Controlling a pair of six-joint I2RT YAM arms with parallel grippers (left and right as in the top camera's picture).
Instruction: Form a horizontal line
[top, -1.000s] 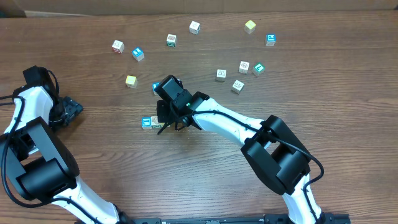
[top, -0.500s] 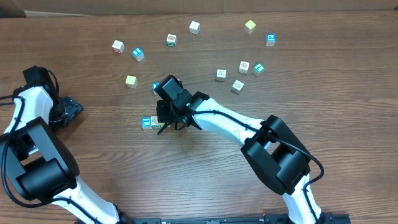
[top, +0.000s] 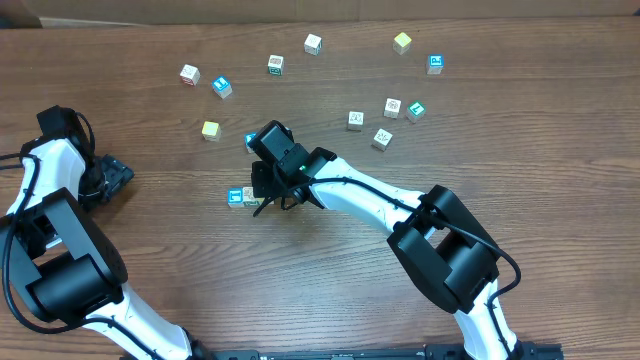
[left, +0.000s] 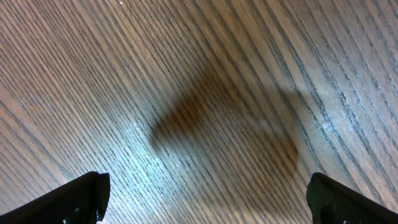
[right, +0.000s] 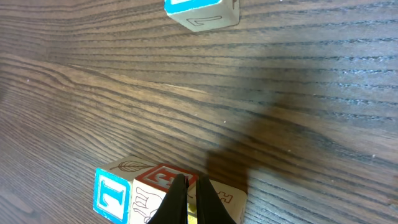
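Observation:
The horizontal line (top: 241, 197) is a short row of tiny cubes left of the table's centre. In the overhead view a blue-faced cube (top: 235, 197) and a pale cube (top: 250, 196) show; the rest of the row is hidden under my right gripper (top: 268, 201). The right wrist view shows the blue-faced cube (right: 112, 196), a red-topped cube (right: 163, 179) and a pale cube (right: 229, 198) side by side. My right gripper (right: 189, 199) is shut, its tips over the seam between the last two. My left gripper (top: 115, 178) stands open far to the left over bare wood (left: 217, 205).
Several loose cubes lie across the far half of the table, among them a yellow cube (top: 210, 130), a blue one (top: 221, 87) and white ones (top: 355, 120). A blue cube (right: 194, 9) sits just beyond the row, partly under the right arm.

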